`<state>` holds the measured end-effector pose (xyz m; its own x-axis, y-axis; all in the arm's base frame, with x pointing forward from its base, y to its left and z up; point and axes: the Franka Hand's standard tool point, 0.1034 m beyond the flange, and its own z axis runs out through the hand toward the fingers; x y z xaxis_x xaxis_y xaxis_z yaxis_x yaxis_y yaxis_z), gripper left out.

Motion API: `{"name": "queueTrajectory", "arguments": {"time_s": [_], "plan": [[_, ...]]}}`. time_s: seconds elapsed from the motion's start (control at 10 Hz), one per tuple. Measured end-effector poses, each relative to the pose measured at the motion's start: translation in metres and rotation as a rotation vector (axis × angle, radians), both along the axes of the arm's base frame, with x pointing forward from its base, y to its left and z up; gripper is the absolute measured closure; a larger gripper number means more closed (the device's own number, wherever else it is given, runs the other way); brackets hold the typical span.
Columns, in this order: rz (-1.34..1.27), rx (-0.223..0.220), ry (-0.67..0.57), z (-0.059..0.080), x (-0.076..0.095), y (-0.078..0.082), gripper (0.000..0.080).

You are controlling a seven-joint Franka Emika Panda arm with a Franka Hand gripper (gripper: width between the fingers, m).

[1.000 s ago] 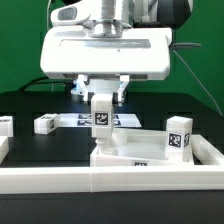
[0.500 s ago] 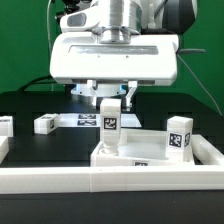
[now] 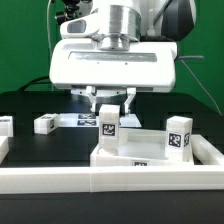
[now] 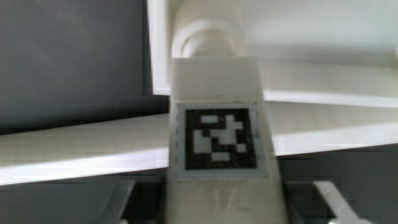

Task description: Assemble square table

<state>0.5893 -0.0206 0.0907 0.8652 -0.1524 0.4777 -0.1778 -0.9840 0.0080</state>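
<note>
**Progress.** Judged under halfway, with two of four legs at the slab.

- At the exterior view's left, the first loose leg (image 3: pixel 5 126) and the second loose leg (image 3: pixel 44 124) lie on the black table (image 3: pixel 30 100). Both are well apart from the tabletop (image 3: pixel 150 160) and are not yet fitted.
- At centre, the gripper (image 3: pixel 109 104) is closed on the upper part of the held leg (image 3: pixel 108 128), one finger on each side.
- The held leg stands upright with its foot at the tabletop's left near corner. The wrist view shows it (image 4: pixel 221 130) in line over the slab (image 4: pixel 80 155). Whether it is fully seated cannot be told.
- At the right, the corner leg (image 3: pixel 179 134) stands upright on the tabletop's near right corner and is judged fitted.

**Edges and room.**

- The white rail (image 3: pixel 60 185) runs just beside the tabletop's near edge, so there is little room on the near side.
- The marker board (image 3: pixel 85 120) lies flat on the far side of the held leg.
- Open table lies between the second loose leg and the tabletop and gives a clear approach from the left.
- The corner leg stands apart from the fingers, below the right end of the gripper's wide body.
</note>
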Motion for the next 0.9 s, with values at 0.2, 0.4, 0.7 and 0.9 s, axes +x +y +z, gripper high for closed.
{"name": "queueTrajectory", "arguments": {"time_s": [0.2,0.4,0.7,0.9], "plan": [[0.004,-0.021,-0.025,-0.0027,0.0001,0.0009,0.0509],[0.01,-0.055,-0.074,-0.0041,-0.0002,0.0023,0.0509],[0.011,-0.064,-0.089,-0.0043,-0.0005,0.003,0.0509],[0.011,-0.058,-0.077,-0.0053,-0.0001,0.0031,0.0509]]}}
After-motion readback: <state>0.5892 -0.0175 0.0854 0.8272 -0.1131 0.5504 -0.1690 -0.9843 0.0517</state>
